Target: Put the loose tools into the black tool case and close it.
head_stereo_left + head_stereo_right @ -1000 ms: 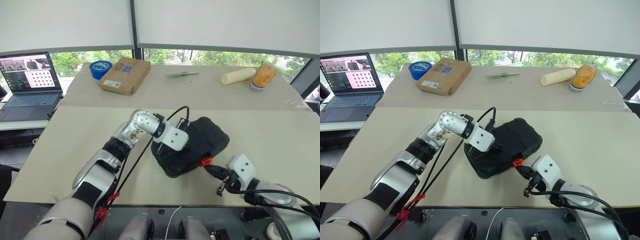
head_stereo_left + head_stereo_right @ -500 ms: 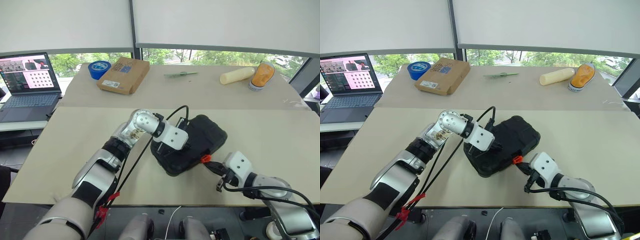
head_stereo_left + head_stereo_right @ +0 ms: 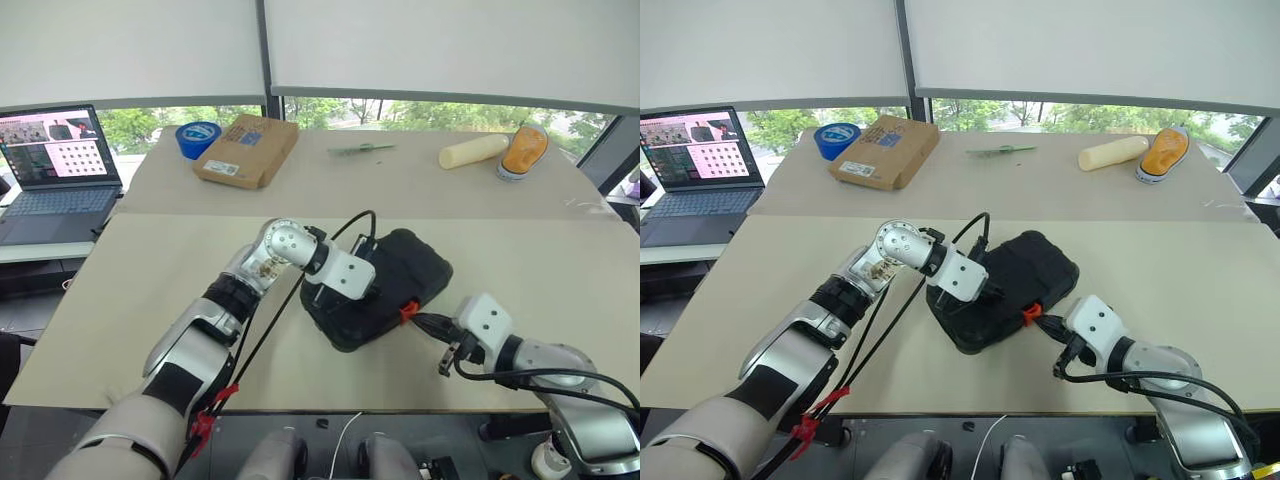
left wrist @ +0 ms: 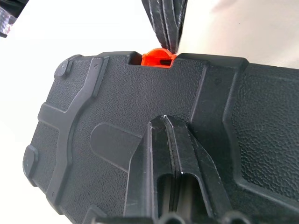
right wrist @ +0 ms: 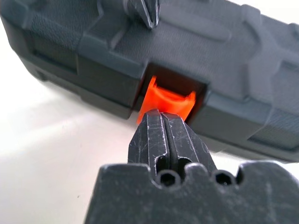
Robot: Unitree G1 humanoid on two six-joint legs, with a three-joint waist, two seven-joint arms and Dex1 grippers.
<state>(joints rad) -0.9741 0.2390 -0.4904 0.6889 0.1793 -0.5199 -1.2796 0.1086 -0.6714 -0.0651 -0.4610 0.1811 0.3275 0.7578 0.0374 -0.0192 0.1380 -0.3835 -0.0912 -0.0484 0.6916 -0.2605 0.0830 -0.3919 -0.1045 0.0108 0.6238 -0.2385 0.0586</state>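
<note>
Far left: laptop on a side desk, then blue tape roll and brown cardboard box at the table's far edge, all well apart from the action and not part of the job. Mid-table: black tool case lying with lid down, no loose tools visible on the tabletop (presumably all inside, can't confirm). Left gripper pinched fully together, holding nothing, tips pressing flat on the lid; unchanged from a second ago, acting as a hold-down. Orange latch on the case's near edge, between the two grippers, flap looking still tipped outward rather than snapped flush. Right gripper also squeezed tight with nothing between the fingers, tips touching the latch from below. Change since a second ago: right gripper up and in toward the case, from just short of the latch to contact with it; case nudged slightly away too. Meaning: packing done, lid shut, latching step in progress, only the final push on the flap left. Further right at the back: thin green stick, cream cylinder, orange shoe, irrelevant.
</note>
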